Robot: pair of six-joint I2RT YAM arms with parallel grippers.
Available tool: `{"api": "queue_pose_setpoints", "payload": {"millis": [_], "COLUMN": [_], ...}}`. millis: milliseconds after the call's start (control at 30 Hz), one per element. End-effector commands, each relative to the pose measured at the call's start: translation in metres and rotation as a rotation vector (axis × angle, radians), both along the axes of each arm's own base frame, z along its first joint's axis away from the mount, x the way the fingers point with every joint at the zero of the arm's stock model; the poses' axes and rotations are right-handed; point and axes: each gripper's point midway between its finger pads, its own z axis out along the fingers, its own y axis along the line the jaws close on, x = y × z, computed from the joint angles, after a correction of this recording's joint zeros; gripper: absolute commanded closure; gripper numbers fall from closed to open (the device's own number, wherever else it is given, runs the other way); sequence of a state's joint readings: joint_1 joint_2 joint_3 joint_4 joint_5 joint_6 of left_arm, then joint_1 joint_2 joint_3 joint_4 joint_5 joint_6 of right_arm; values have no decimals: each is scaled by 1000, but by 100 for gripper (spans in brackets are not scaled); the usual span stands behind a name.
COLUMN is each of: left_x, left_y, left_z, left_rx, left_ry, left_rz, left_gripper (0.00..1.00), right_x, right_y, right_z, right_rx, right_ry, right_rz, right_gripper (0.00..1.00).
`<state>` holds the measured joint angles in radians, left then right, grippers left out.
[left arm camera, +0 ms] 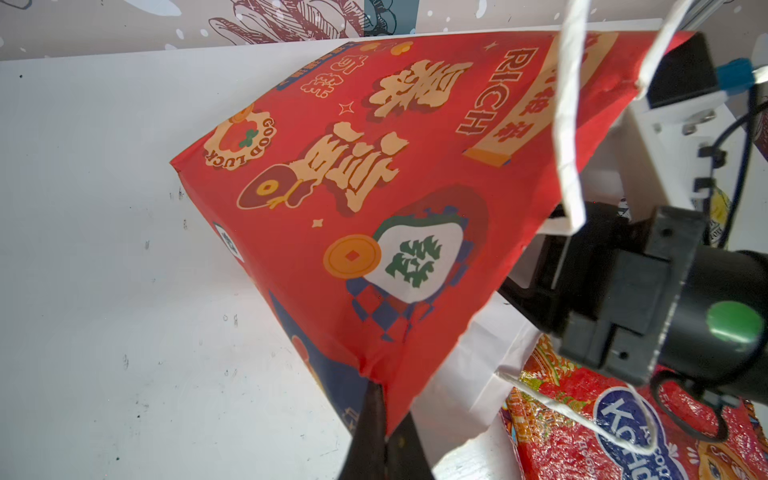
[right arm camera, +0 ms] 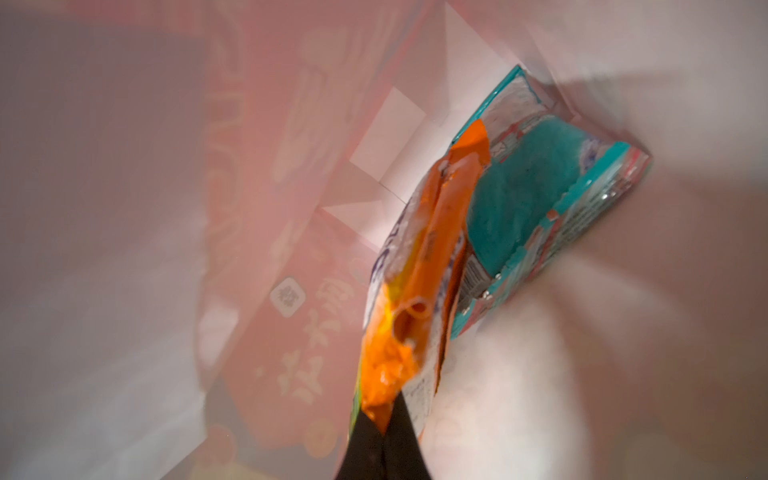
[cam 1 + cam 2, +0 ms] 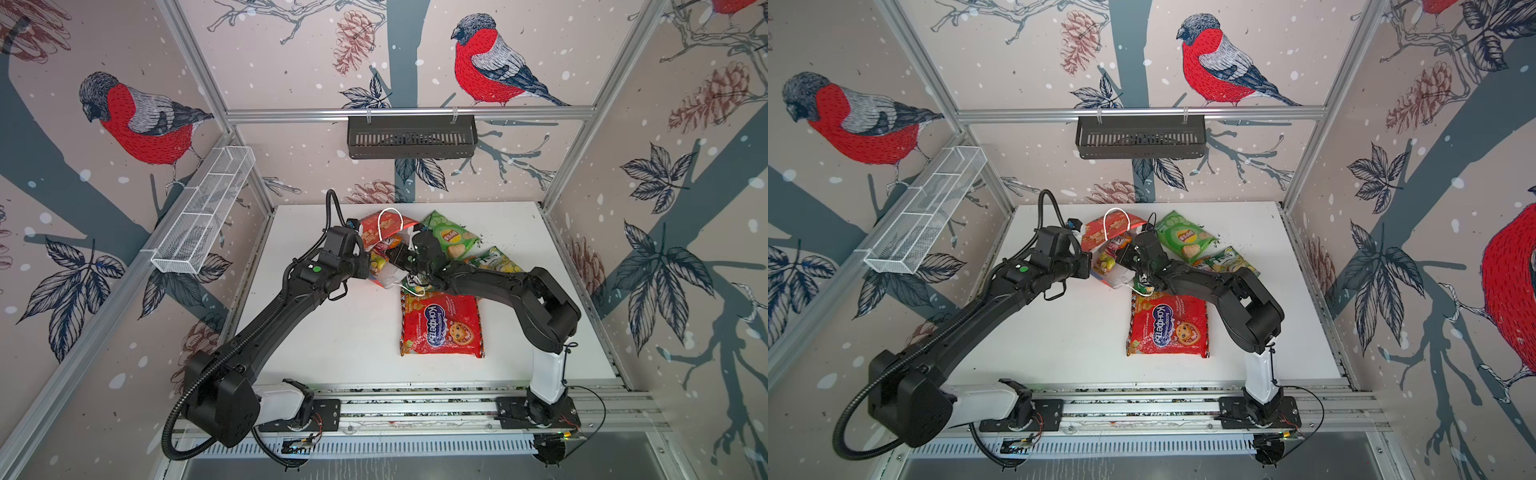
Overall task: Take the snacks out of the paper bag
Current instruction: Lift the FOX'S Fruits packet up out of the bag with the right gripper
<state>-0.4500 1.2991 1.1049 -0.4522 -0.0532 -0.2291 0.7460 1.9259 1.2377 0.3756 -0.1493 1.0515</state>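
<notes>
Left gripper [image 1: 379, 401] clamped on paper bag [image 1: 374, 187] at table [image 3: 332, 340]'s 12 o'clock, right gripper [image 2: 386, 419] nipping edge of orange packet [image 2: 419, 266] inside; I fear slippage

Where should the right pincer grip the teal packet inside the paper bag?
Its thin sealed edge nearest the mouth of the paper bag, coming in through that mouth. The teal packet seems to lie flat against the white inner wall, so only that rim offers a pinch. The right pincer is shut on the orange packet; clear that first.
</notes>
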Motion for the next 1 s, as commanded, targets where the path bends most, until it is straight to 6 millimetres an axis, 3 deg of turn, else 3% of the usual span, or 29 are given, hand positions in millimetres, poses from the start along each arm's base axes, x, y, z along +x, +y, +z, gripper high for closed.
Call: {"api": "queue_pose_setpoints", "payload": {"millis": [0, 300, 967], "left_x": [3, 7, 14], "left_y": [2, 4, 10], "left_z": [6, 14, 23], "left_rx": [10, 21, 17], "left_ry": [-11, -12, -16], "left_rz": [10, 24, 34], "left_gripper": [100, 100, 100], "right_x": [-1, -10, -34], "right_y": [3, -2, -23], "right_z": [28, 52, 83], "right_rx": [66, 60, 132], "right_ry": [-59, -96, -57], "right_rz": [14, 67, 255], "right_gripper": [100, 100, 100]}}
